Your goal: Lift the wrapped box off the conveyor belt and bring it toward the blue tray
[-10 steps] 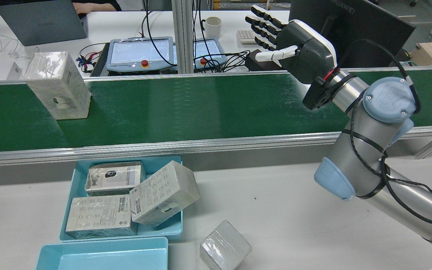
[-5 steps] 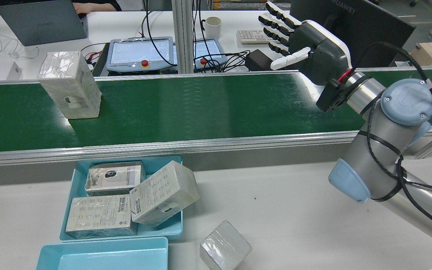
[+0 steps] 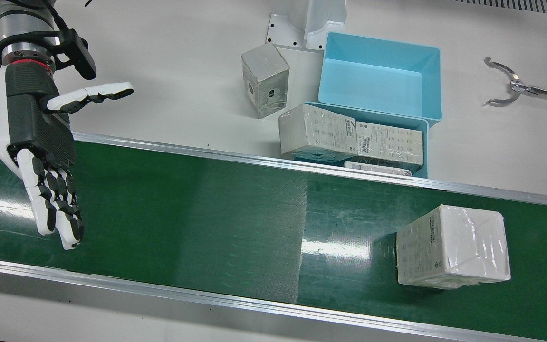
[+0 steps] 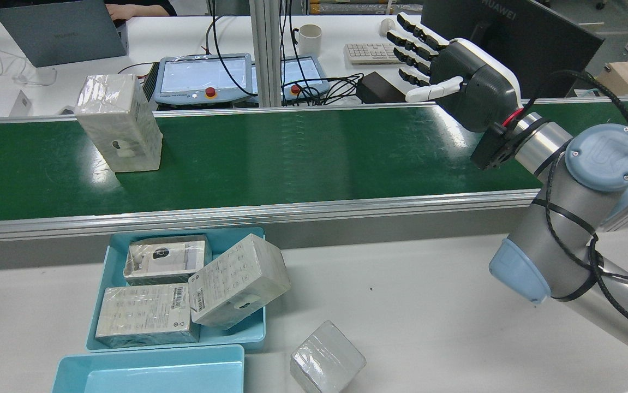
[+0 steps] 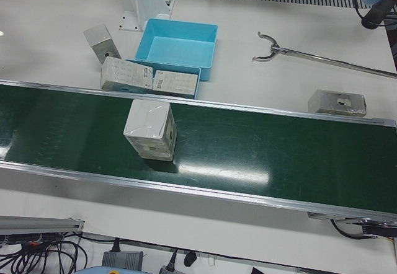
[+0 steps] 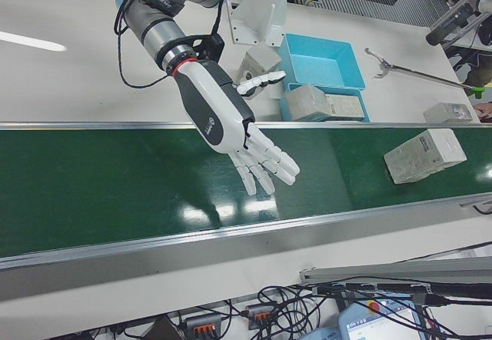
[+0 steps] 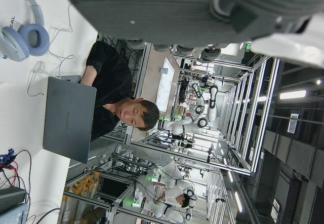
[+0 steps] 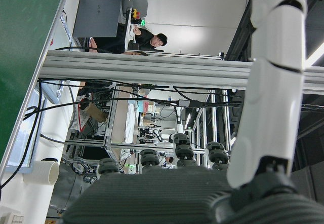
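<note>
The wrapped box (image 4: 119, 123) stands upright on the green conveyor belt (image 4: 292, 153), near the left end in the rear view. It also shows in the front view (image 3: 454, 254) and left-front view (image 5: 150, 128). My right hand (image 4: 455, 71) is open and empty, held above the belt's far edge, far to the right of the box; it also shows in the front view (image 3: 35, 142). An empty blue tray (image 4: 150, 371) sits beside a second blue tray (image 4: 259, 327) that holds three wrapped boxes. My left hand (image 7: 167, 11) shows only as a palm edge, holding nothing.
A loose wrapped box (image 4: 327, 363) lies on the white table next to the trays. Another wrapped box (image 5: 337, 102) and a metal grabber tool (image 5: 310, 54) lie on the table beyond the belt. The belt's aluminium rail (image 4: 292, 210) separates belt and table.
The wrapped box has travelled to the right along the belt in the rear view. My right hand has moved to the right and slightly down, still open.
</note>
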